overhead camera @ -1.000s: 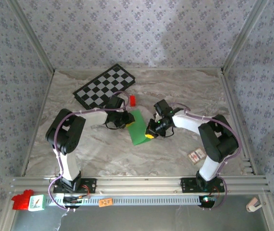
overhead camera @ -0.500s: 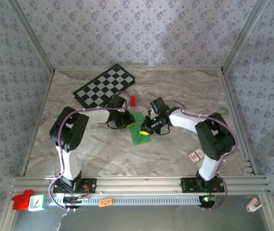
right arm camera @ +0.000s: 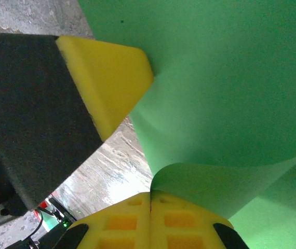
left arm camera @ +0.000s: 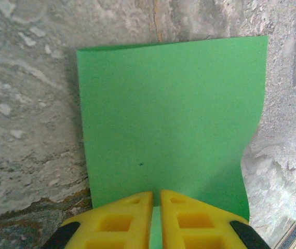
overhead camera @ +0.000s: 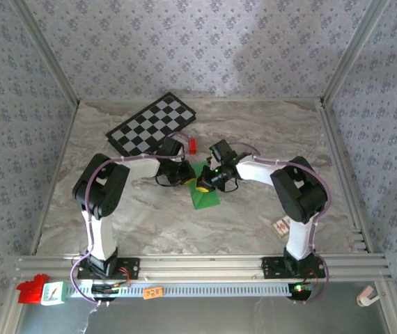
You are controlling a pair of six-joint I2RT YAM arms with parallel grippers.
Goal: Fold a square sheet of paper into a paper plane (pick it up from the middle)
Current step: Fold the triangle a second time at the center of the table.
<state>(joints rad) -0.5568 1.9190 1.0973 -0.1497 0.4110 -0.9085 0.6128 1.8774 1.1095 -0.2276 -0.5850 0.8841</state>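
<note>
The right gripper (overhead camera: 202, 185) has swung in leftward across the tabletop (overhead camera: 268, 132) since a second ago, and the square sheet of paper (overhead camera: 207, 199) that lay long and flat now shows as a shorter green patch! Both arms meet at mid-table, just in front of the small red block (overhead camera: 192, 145) and near the checkerboard (overhead camera: 151, 125). From the right wrist, the yellow fingers (right arm camera: 122, 223) are pressed tight together, pinching a curled-over edge of the sheet, which rolls up off their tips. Just beside it sits a yellow finger (right arm camera: 106, 78) of the left gripper (overhead camera: 186, 177), touching the green too. In the left wrist view the left gripper's fingers (left arm camera: 127, 218) stand almost together, a thin sliver of green between them, nipping the near edge of the sheet (left arm camera: 169, 114). Its far half lies flat on the marbled tabletop, the right edge wavy.
</note>
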